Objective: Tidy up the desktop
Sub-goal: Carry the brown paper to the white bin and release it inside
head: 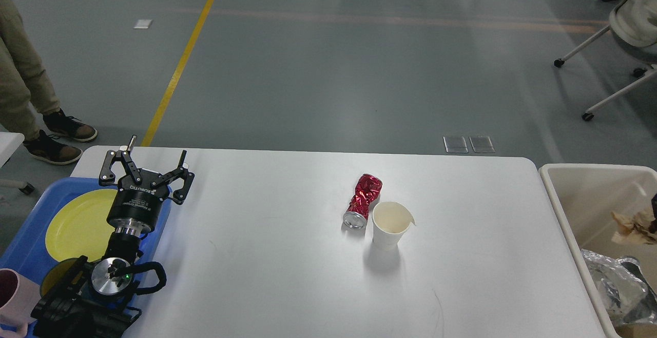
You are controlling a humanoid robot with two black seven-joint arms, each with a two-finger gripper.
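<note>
Head view shows the white desk [287, 276] filling the lower middle of the picture, with grey floor behind it. Near the middle of the desk a crushed red can [363, 201] lies on its side, and a white paper cup [391, 224] stands upright just to the right of it, touching or almost touching. At the left edge of the desk a blue tray [31, 235] holds a yellow plate [77, 225]. The left hand [154, 166] hovers over the tray's right edge, fingers spread open and empty. At the right edge of the desk stands a beige bin [569, 194].
</note>
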